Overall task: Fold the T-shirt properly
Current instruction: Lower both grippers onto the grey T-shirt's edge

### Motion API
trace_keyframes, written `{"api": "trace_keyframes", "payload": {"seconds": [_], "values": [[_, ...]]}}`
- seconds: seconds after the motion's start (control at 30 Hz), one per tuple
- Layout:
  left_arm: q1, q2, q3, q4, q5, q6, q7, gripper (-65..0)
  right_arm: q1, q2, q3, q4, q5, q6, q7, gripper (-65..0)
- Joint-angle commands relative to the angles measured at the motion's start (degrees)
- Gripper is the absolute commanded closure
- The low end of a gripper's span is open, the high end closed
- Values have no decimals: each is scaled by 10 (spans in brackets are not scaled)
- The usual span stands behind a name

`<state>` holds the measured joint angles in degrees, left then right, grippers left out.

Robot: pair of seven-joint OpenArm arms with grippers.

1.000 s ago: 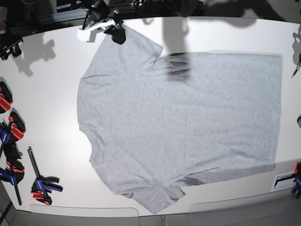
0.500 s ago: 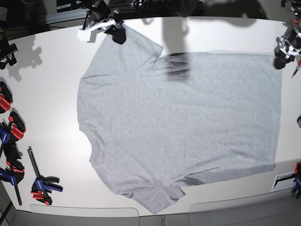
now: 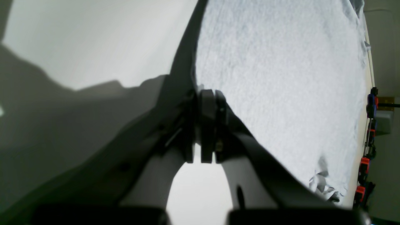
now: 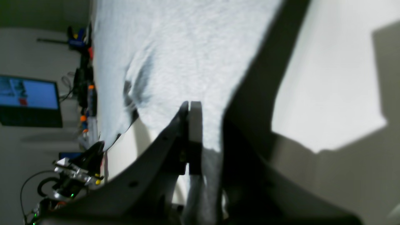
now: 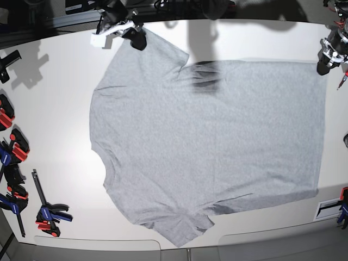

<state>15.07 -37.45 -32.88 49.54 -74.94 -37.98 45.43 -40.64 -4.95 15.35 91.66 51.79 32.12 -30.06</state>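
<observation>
Base view shows the whole T-shirt point(image 5: 206, 147) flat; wrist views show right gripper point(image 4: 191, 107) pinching its sleeve, left gripper point(image 3: 207, 93) closed at the hem corner.

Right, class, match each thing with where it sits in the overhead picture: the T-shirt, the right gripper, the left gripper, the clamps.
Things:
1. T-shirt
2. right gripper
3. left gripper
4. clamps

Places (base view):
A. at the shirt's hem corner, top right
B. spread flat across the table
C. at a sleeve, top left
D. by the table's left edge

Pairs: 1-B, 2-C, 3-A, 4-D
</observation>
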Motion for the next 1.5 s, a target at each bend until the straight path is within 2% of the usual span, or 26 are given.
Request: {"api": "trace_keyframes", "payload": {"seconds": [0.0, 0.3, 0.47, 0.63, 0.87, 1.0, 1.23, 1.47], "values": [[2, -16, -3, 7, -12, -7, -5, 0, -9, -2, 0, 19, 7, 21, 5, 0], [36, -16, -6, 7, -41, -7, -2, 0, -87, -3, 0, 123, 7, 22, 0, 0], [71, -16, -45, 7, -58, -7, 5, 0, -140, -3, 0, 161, 7, 24, 0, 0], [111, -16, -95, 7, -101, -14, 33, 0, -181, -1, 0, 168, 7, 52, -8, 0], [142, -15, -99, 7, -101, -20, 48, 0, -217, -1, 1, 168, 9, 54, -7, 0], [145, -15, -99, 8, -101, -20, 67, 0, -233, -2, 0, 178, 11, 71, -9, 0], [166, -14, -99, 21, -101, -20, 70, 0, -294, -1, 0, 254, 11, 71, -6, 0], [202, -14, -99, 82, -101, -20, 68, 0, -327, -2, 0, 316, 8, 71, -10, 0]]}}
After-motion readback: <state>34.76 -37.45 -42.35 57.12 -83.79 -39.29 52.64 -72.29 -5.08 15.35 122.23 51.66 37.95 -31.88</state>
